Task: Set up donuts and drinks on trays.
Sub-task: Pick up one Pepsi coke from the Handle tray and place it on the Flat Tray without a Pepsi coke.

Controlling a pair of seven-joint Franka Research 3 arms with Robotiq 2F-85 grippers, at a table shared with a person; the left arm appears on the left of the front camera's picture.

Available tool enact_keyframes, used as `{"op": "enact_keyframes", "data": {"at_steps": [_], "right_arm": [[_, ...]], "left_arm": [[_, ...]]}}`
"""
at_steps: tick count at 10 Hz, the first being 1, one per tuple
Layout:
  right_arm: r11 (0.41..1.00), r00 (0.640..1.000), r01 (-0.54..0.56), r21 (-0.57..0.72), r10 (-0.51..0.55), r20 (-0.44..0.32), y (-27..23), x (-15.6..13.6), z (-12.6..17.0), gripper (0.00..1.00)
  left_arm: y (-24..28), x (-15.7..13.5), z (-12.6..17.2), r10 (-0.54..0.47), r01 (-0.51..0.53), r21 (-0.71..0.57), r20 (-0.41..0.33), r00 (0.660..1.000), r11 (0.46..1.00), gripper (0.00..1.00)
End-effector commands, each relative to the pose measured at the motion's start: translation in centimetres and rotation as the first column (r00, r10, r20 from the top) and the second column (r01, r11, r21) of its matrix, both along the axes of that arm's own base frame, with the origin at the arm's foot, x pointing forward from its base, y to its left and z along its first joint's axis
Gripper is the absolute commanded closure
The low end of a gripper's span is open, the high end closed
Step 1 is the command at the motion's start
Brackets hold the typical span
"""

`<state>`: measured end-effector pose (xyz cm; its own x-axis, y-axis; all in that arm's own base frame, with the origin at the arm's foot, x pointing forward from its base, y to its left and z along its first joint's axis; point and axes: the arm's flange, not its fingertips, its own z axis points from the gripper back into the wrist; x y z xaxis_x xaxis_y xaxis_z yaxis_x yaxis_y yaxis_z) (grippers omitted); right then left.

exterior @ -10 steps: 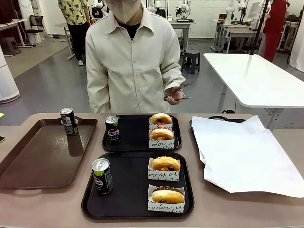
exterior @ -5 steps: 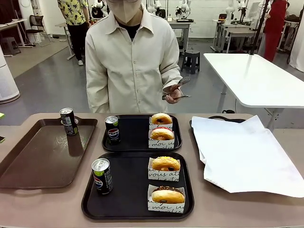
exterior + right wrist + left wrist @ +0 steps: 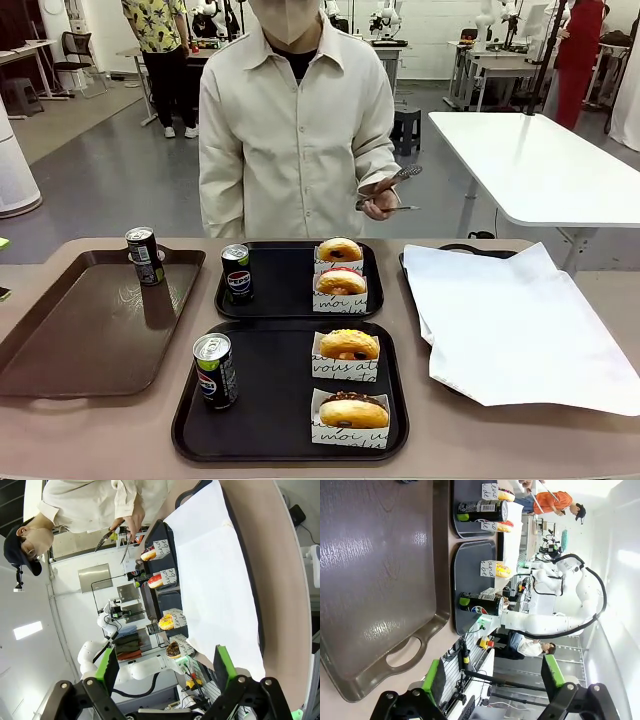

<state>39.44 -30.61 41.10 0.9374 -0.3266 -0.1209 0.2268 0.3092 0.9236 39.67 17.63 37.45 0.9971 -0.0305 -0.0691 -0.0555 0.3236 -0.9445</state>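
Two black trays lie mid-table. The near tray carries a Pepsi can, a yellow-iced donut and a chocolate donut in white sleeves. On the far tray stand another can and two more sleeved donuts. A third can stands on the brown tray. My left gripper hangs open off to the left of the brown tray. My right gripper is open off to the right of the white paper sheet.
The white paper covers a dark tray at the right. A person in a cream shirt stands at the far edge holding metal tongs in one hand. A white table stands behind at the right.
The person has shifted a little to the right, and the hand with the tongs moved with them. Nothing on the table has moved.
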Motion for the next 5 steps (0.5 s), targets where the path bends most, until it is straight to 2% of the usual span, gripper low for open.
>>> {"op": "enact_keyframes", "data": {"at_steps": [1,5], "right_arm": [[1.000,1.000,0.003,0.012,-0.004,0.017,0.11,0.12,0.12,0.00],[1.000,1.000,0.003,0.012,-0.004,0.017,0.11,0.12,0.12,0.00]], "left_arm": [[-0.14,-0.22,0.41,0.017,-0.017,0.013,-0.015,1.000,1.000,0.00],[-0.14,-0.22,0.41,0.017,-0.017,0.013,-0.015,1.000,1.000,0.00]]}}
